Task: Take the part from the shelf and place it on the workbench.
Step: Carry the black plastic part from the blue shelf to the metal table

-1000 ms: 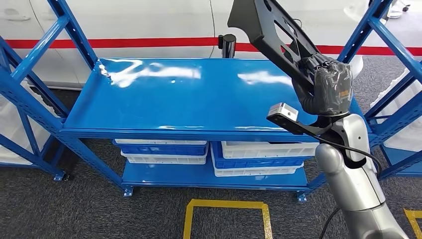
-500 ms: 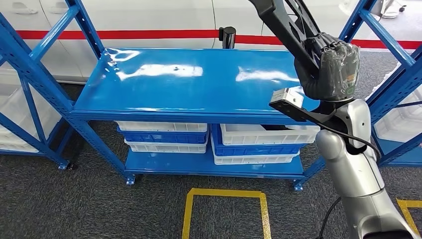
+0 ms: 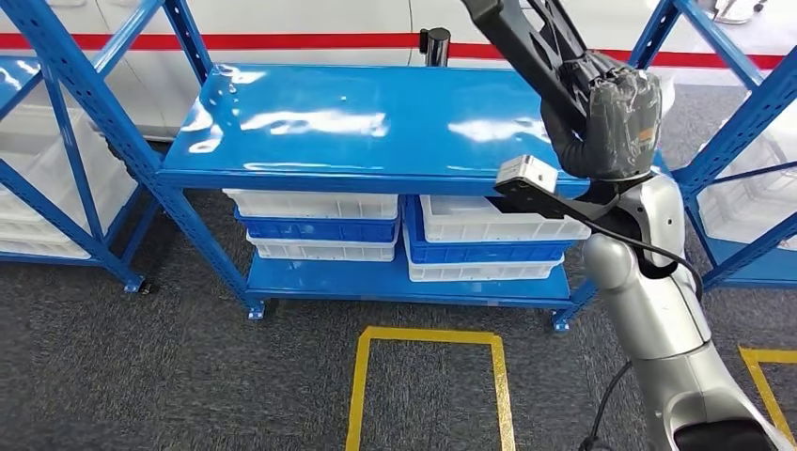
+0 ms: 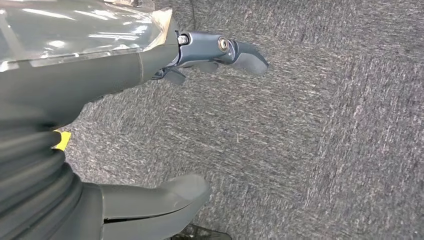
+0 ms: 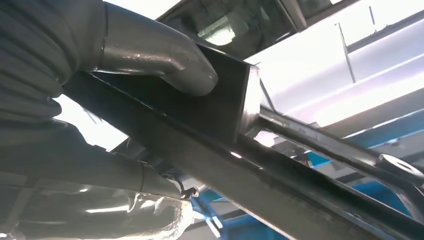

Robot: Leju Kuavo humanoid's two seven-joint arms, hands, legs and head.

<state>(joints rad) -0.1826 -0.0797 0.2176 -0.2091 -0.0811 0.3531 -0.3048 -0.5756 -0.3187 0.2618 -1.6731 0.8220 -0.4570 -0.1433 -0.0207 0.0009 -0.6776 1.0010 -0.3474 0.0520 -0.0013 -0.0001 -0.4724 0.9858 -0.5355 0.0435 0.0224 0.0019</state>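
Part (image 3: pixel 526 42), a long black metal bracket, sits in my right hand (image 3: pixel 606 122), fingers wrapped around its lower end; it slants up and away past the top edge of the head view, over the right end of the shelf (image 3: pixel 367 127). In the right wrist view my thumb (image 5: pixel 165 55) presses on the flat black face of the part (image 5: pixel 225 107). The blue shelf top is glossy. Below it, white and blue bins (image 3: pixel 320 225) are stacked on the lower level. A yellow floor marking (image 3: pixel 428 385) lies on the grey carpet in front. My left hand (image 4: pixel 150 125) hangs over the carpet, fingers apart, holding nothing.
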